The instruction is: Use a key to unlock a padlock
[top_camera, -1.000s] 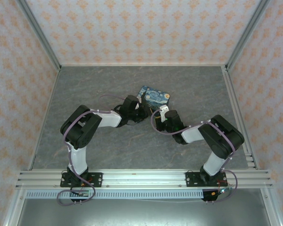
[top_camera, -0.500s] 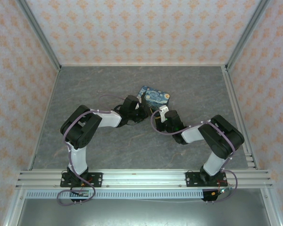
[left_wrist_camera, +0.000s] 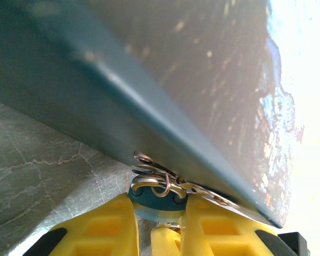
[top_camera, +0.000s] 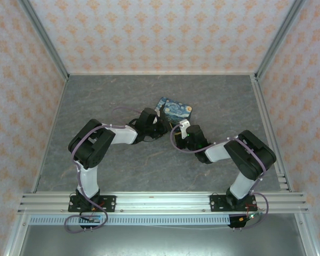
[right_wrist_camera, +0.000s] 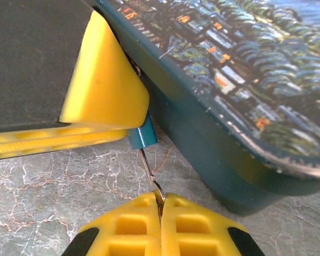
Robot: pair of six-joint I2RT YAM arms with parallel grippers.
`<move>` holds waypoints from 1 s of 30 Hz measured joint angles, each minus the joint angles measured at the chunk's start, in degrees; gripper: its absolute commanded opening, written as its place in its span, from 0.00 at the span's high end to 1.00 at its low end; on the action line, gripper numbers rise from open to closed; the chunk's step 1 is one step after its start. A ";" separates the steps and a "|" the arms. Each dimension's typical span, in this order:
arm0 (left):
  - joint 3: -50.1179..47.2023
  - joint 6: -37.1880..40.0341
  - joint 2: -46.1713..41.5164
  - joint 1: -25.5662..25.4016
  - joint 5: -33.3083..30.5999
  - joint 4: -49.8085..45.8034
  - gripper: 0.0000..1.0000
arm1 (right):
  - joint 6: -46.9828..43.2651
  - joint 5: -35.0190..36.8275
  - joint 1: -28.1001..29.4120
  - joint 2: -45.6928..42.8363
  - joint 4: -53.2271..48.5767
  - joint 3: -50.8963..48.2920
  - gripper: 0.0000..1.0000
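Step in hand: key work at the lock, I judged. Both of my arms met just beside the tin (top_camera: 175,109), and the lock was not visibly sprung.
Left pincer (left_wrist_camera: 160,218): clenched on the padlock (left_wrist_camera: 154,205), the teal body pinched between my yellow fingers.
Right pincer (right_wrist_camera: 161,205): clamped tight on a thin metal shaft, which I took for the key (right_wrist_camera: 148,165); it ran straight up to the padlock's end.
Padlock's place: low over the table (top_camera: 122,96), close against the tin's side wall and between my two pincers.
Next move: opening my left pincer to let go of the padlock, with the right staying shut and still — too much side load could bend the thin metal.
Right wrist view: it showed the shaft bridging the padlock and my right fingertips, which the left view hid.
Left wrist view: it showed wire rings (left_wrist_camera: 160,178) bunched above the padlock under the tin's edge.
Top view: padlock and key were too small to make out — only the arms' pose read clearly.
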 measured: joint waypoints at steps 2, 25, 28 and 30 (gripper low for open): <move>0.00 0.00 0.00 0.00 -0.02 0.00 0.79 | 0.15 0.13 0.00 -0.02 0.28 -0.02 1.00; 0.02 -0.22 -0.31 0.00 -0.42 -0.83 0.79 | 0.17 1.49 0.81 1.31 4.96 -1.09 1.00; 0.02 -0.22 -0.33 0.00 -0.37 -0.83 0.79 | 0.17 1.49 0.87 1.38 5.29 -1.07 1.00; 0.07 -0.22 -0.33 0.00 -0.37 -0.85 0.79 | 0.17 1.51 0.87 1.42 5.33 -1.07 1.00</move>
